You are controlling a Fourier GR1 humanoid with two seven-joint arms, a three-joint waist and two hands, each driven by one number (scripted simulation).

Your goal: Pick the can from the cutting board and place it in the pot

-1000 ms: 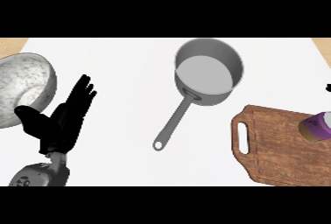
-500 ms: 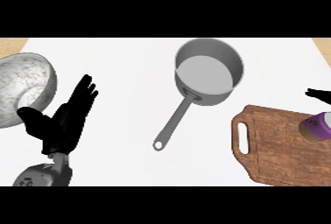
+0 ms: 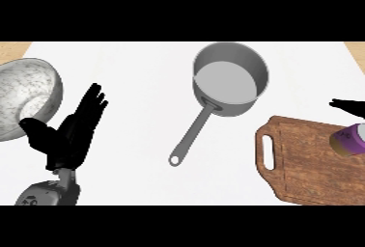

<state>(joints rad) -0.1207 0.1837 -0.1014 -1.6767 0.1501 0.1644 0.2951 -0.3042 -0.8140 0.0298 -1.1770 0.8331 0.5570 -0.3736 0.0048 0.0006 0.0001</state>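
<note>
A purple-topped can stands on the brown wooden cutting board at the right edge of the head view, partly cut off by the frame. A grey metal pot with a long handle sits at the centre back, its handle pointing toward me. Only the black fingers of my right hand show at the right edge, just behind the can and apart from it. My left hand rests open at the lower left, fingers up.
A speckled grey bowl lies at the far left, right beside my left hand. The white counter spans the view, with a wooden strip at its far corners.
My right hand has come further in from the right edge toward the can. The left hand, can and pot have stayed put.
</note>
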